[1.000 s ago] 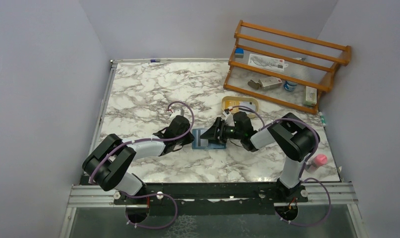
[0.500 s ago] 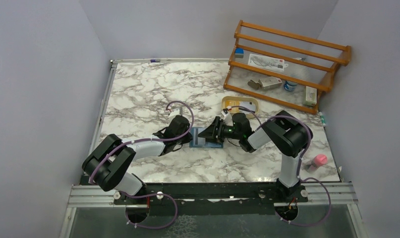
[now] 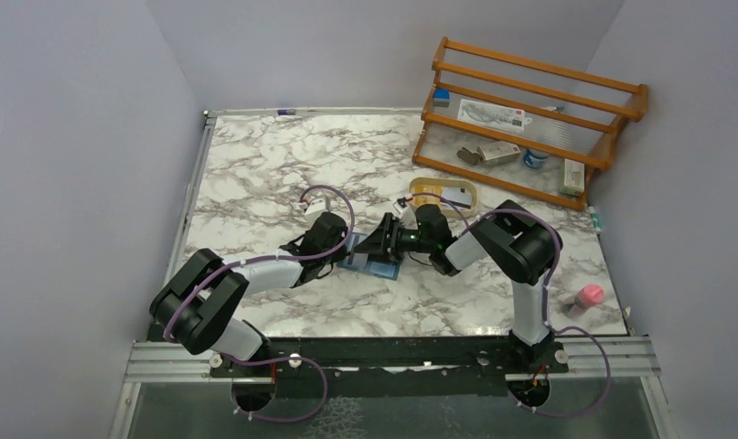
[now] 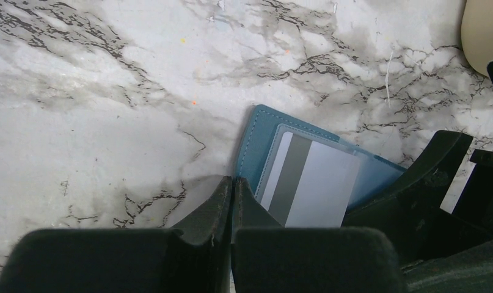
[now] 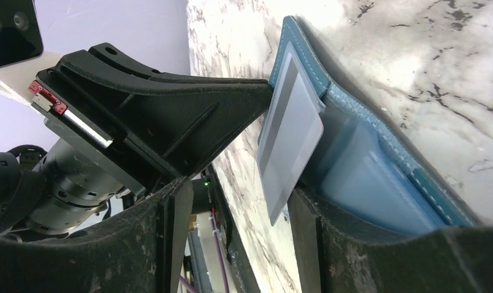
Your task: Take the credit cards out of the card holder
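Marble table (image 3: 264, 169) — card holder (image 3: 376, 269) centre; lavender walls (image 3: 347, 46).

A marble-patterned table (image 3: 255, 165) is enclosed by plain pale lilac walls (image 3: 81, 165). A wooden rack (image 3: 539, 65) is set on it, well beyond the jaws, to their right.

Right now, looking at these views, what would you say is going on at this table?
Two robot arms are working on a teal card holder lying open on the marble table. The left gripper, jaws shut, rests at the holder's edge. The right gripper has its jaws open on either side of a whitish card sticking out of the holder, not yet gripping it.
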Controlling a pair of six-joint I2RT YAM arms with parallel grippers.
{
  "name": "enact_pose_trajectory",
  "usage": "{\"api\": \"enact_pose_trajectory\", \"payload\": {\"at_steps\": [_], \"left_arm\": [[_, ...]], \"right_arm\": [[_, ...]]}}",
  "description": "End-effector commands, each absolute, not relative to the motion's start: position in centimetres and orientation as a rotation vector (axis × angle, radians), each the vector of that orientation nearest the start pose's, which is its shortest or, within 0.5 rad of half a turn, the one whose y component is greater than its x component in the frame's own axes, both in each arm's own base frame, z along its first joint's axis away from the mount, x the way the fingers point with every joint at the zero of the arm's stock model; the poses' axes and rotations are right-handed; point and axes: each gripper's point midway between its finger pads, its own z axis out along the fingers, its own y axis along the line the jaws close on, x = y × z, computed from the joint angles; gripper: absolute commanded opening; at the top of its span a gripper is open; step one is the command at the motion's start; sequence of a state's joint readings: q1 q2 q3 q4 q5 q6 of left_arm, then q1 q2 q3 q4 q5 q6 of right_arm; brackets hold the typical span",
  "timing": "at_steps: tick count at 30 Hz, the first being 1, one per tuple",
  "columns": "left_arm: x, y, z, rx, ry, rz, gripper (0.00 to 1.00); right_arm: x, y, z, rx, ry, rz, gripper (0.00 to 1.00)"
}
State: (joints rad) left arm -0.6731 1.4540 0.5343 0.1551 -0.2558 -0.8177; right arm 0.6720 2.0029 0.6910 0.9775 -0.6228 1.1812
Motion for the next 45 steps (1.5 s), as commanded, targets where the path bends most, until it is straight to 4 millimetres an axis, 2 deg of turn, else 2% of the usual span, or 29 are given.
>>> {"api": "enact_pose_trajectory", "payload": {"at_steps": [1,12,28,35,45], "left_arm": [[23.8,-22.7,0.2,-0.197,2.502,-0.583,0.0],[23.6,-22.2,0.2,-0.206,2.5,-0.566,0.0],[23.3,-21.4,-0.3,-0.238,2.513,-0.527,0.0],[23.1,-21.2,-0.6,-0.249,2.523,-0.51,0.0],[23.0,-21.0,-0.8,-0.254,2.525,-0.503,0.0]], "right_arm": [[25.3,39.9,7.8,-0.025,2.21,1.803,0.62],[25.1,39.5,9.0,-0.03,2.219,1.778,0.6],[25.2,34.6,7.4,0.177,2.271,1.679,0.56],[24.9,33.7,6.7,0.211,2.295,1.655,0.56],[25.2,31.1,6.3,0.256,2.311,1.587,0.53]]}}
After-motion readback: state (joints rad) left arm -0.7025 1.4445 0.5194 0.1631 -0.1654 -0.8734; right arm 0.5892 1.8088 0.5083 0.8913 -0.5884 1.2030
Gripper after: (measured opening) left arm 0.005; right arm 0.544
